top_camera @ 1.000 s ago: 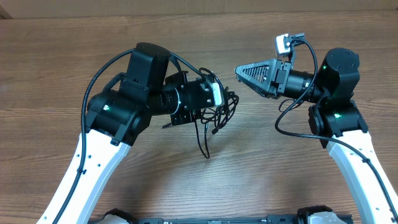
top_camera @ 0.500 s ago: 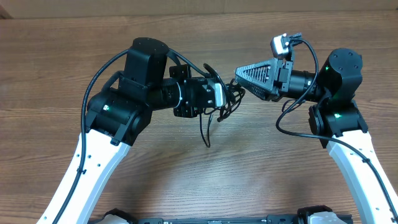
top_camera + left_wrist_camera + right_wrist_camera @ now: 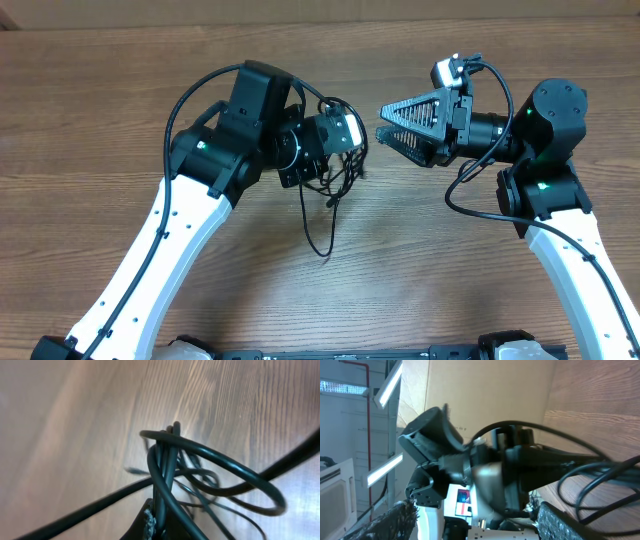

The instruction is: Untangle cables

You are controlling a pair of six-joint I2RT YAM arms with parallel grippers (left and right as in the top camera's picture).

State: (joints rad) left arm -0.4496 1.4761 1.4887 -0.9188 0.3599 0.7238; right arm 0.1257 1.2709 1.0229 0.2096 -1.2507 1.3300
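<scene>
Black thin cables [image 3: 167,460] are sitting pinched in the left gripper [image 3: 154,522], whose fingers are clenching tight on several strands at once. Just above the grip, loops are crossing over each other. Seen from overhead, the cables are hanging in the air in front of the left wrist, and one long strand [image 3: 320,248] is dropping from them toward the wooden table [image 3: 120,110]. Whether its end is touching the wood I cannot tell. The right gripper [image 3: 384,121] is standing with its jaws spread apart, grasping nothing, and it is pointing at the cables from just beside them.

In my judgement, the main danger is coming from how many strands the left fingers are squeezing together. If the right gripper is closing on a loop that is also trapped in that pinch, pulling will probably tighten the knot instead of opening it. It could also be catching two strands, or none, because they are thin and crossing closely. A hard pull may be dragging the whole bundle out of the left grip, and the hanging strand may be snagging on an arm.
</scene>
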